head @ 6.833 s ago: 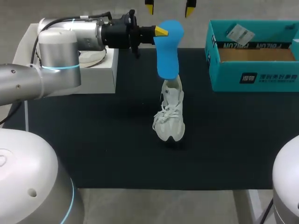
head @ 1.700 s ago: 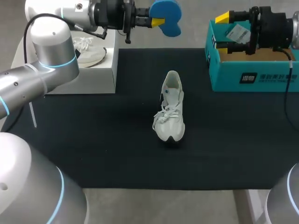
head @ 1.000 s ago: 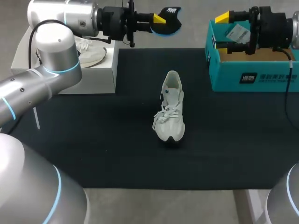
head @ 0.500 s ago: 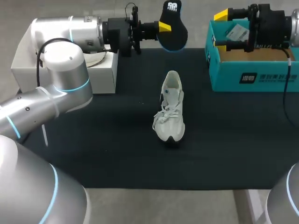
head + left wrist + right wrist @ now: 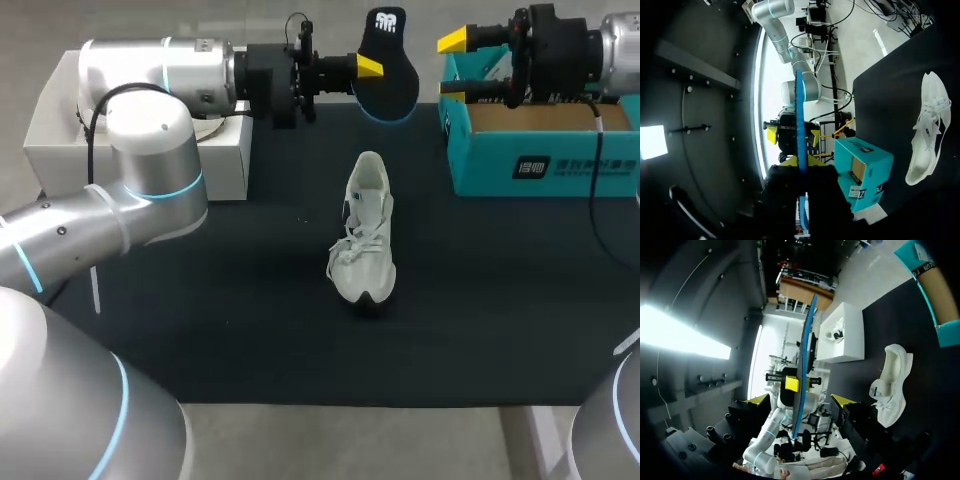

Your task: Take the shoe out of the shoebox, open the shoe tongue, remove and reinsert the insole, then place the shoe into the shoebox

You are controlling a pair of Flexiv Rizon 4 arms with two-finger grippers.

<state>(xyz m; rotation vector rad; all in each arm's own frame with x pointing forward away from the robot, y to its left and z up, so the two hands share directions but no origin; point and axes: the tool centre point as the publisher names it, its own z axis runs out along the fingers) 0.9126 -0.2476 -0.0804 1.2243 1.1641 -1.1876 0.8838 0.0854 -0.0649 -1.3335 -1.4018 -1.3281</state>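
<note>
My left gripper point(image 5: 372, 68) is shut on the side edge of the insole point(image 5: 392, 80), dark on top with a blue edge, holding it flat above the table's far side. The insole's free side sits just left of my right gripper point(image 5: 452, 66), which is open; its yellow tips are clear of the insole. In the right wrist view the insole point(image 5: 803, 365) appears edge-on between the fingertips point(image 5: 760, 400). The left wrist view shows the insole point(image 5: 800, 120) as a thin blue line rising from the gripper point(image 5: 801, 165). The white shoe point(image 5: 365, 230) lies mid-table, toe toward me.
The open teal shoebox point(image 5: 540, 130) stands at the far right, under my right arm. A white box point(image 5: 228, 160) holding another shoe sits at the far left behind my left arm. The black mat point(image 5: 500, 300) covers the table.
My left arm has carried the insole rightward and turned it over, toward the right gripper. The right gripper has shifted left, and its fingers are now just right of the insole.
</note>
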